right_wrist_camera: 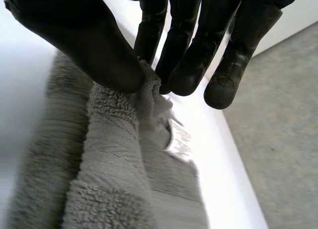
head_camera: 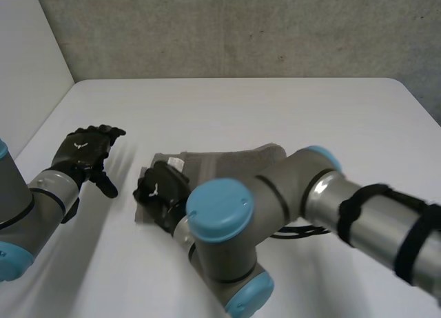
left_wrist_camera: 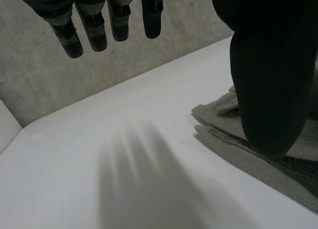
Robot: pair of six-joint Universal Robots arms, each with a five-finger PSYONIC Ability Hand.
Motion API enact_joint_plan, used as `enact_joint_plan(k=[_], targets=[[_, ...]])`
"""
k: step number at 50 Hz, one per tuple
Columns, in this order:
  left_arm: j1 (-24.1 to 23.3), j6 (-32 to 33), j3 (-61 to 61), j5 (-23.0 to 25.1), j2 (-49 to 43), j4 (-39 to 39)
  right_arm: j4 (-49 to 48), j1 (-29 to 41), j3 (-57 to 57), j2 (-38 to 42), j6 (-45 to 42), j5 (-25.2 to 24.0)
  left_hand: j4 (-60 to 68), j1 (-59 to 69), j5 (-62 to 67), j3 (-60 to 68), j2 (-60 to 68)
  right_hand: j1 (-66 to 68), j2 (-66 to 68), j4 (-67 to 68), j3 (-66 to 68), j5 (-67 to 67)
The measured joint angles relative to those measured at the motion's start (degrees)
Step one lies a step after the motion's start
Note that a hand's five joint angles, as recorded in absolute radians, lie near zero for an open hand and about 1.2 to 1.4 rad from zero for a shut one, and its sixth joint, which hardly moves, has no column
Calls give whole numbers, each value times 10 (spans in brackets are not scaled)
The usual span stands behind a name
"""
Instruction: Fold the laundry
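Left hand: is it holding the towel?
No, the left hand hangs open over the table, beside the towel, with nothing in it.

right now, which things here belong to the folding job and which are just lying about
Part of the job:
grey towel
right robot hand, thumb and fingers pinching the towel
left robot hand, open, apart from the towel

Only surroundings, nothing loose:
white table
grey wall behind it

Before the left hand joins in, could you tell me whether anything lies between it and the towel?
Nothing visible does: only bare table separates the open left hand from the towel, whose end the right hand pinches.
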Motion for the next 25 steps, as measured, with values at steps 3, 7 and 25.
enact_joint_plan(k=[3,7,25], targets=[[0,0,-1,0,1,1,2,7,-15,18,11,-1,0,0,0,0,0,2,0,0,0,0],[0,0,-3,0,2,2,4,10,-27,28,36,-6,0,0,0,0,0,2,0,0,0,0],[-5,0,-7,-1,2,5,111,-22,20,-66,126,-35,0,0,1,0,0,-624,-613,-617,-629,-631]])
